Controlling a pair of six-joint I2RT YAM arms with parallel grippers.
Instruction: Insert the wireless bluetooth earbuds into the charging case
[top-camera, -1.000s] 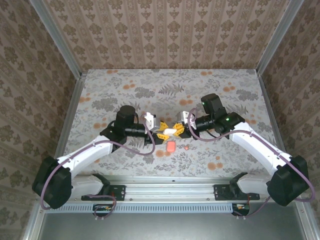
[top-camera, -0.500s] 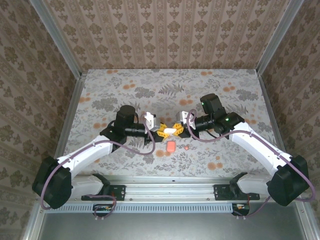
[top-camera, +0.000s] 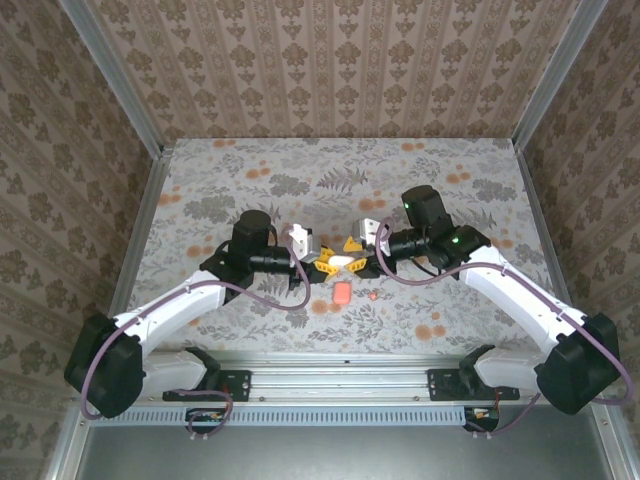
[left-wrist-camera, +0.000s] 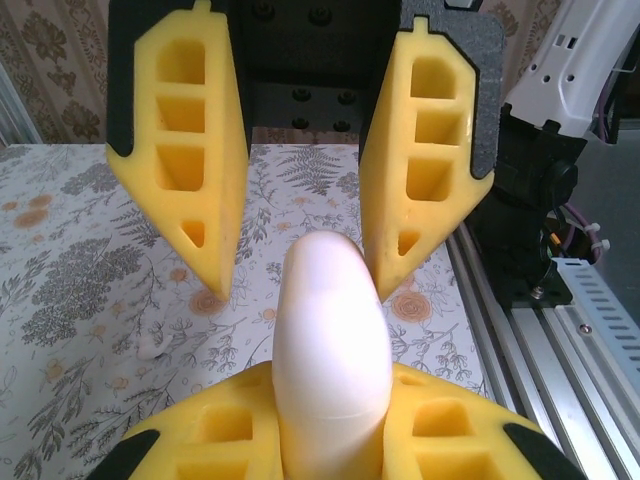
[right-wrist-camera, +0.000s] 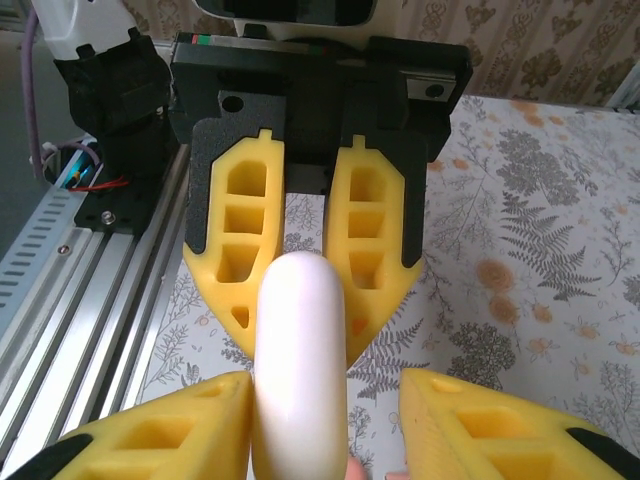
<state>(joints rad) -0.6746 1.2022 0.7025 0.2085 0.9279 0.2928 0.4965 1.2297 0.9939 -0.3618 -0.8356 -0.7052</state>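
The white case (left-wrist-camera: 330, 360), a smooth, glossy, rounded pebble, looks shut, so I cannot tell whether it holds any buds. It is held above the middle of the desk (top-camera: 250, 170), clamped between the ribbed yellow fingers of the left pincer (top-camera: 324, 263). The right pincer (top-camera: 353, 253) faces it with its jaws apart on either side of the case's far end; in the right wrist view one finger seems to touch the case while the other stands clear.

A coral-red case (top-camera: 341, 293), also rounded, lies on the desk just toward the near edge from the pincers. A tiny red bud (top-camera: 372, 296) lies near it on its right. A small white blob (left-wrist-camera: 150, 346) on the desk may be a white bud.

The desk wears a cloth printed with grey leaves and orange blooms. Beige damask-patterned walls (top-camera: 330, 60) close in three sides, and an aluminium rail (top-camera: 340, 380) runs along the near edge.
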